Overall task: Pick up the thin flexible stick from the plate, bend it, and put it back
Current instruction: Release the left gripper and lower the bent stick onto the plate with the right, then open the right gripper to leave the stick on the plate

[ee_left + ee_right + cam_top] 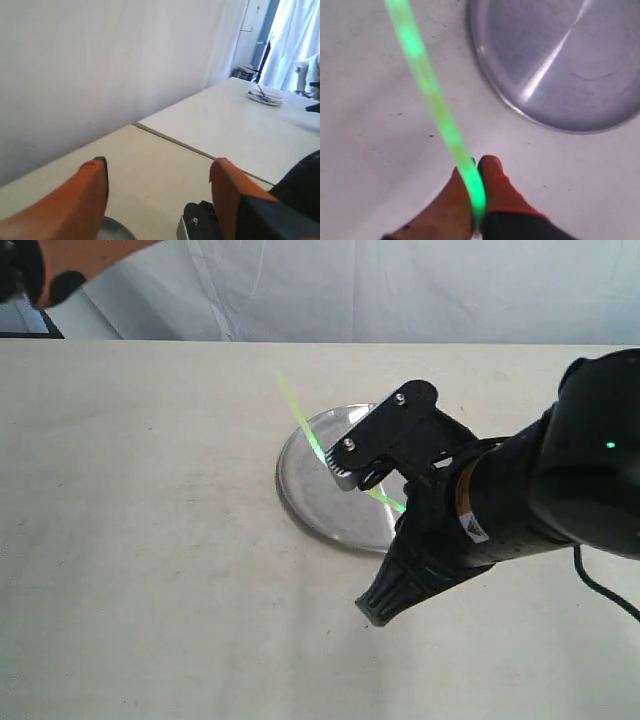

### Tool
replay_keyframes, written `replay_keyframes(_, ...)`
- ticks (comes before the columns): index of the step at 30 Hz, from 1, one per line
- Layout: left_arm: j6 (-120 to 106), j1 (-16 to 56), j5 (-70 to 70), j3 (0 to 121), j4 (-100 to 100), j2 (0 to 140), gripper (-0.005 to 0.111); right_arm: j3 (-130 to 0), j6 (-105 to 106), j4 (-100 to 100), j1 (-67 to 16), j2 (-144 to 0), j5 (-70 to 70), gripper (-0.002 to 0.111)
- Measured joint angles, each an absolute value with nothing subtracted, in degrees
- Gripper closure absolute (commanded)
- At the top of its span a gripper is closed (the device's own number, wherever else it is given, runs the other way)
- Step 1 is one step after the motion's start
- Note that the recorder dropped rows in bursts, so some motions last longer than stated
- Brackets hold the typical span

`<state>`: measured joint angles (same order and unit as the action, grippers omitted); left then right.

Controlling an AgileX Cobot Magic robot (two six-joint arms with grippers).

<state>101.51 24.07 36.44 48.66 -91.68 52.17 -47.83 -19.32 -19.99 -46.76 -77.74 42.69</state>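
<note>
Above the plate (288,490), on its near side, the right gripper (476,167) has its orange fingers (495,185) pressed together on the thin flexible stick (427,85). No gap shows between them, and they pinch the strand close to one end. From that pinch the stick slants up and away, clear of the dish, and its free end pokes out past the plate's far rim over the table (150,540). The pick-up looks done and the bend too, since the strand is visibly bowed. Bending it probably called for a second hold on the free end, or for pushing that end down against the plate until it bowed. Either way it needed a gentle push, as so thin a strand could slip out of the pinch. High up, off to the left of the plate, the left gripper (160,165) hangs with its jaws wide apart, holding and touching nothing.
</note>
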Motion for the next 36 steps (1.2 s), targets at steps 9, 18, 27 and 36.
replay_keyframes(9, 101.51, 24.07, 33.42, 48.80, -96.24, 43.91, 0.065, -47.83, -17.41, -20.96, -29.55, -90.73, 35.03, 0.109)
replay_keyframes(18, 103.41, 24.07, 28.14, 48.80, -99.73, 37.68, 0.065, -47.83, -15.46, -17.33, -21.97, -102.52, 23.88, 0.109)
replay_keyframes(27, 104.79, 24.07, 27.54, 48.80, -99.98, 37.03, 0.065, -47.83, -15.42, -18.58, -21.97, -103.65, 17.38, 0.085)
replay_keyframes(36, 105.11, 24.07, 27.54, 48.80, -100.01, 37.03, 0.065, -47.83, -15.32, -18.97, -21.97, -103.65, 18.34, 0.066)
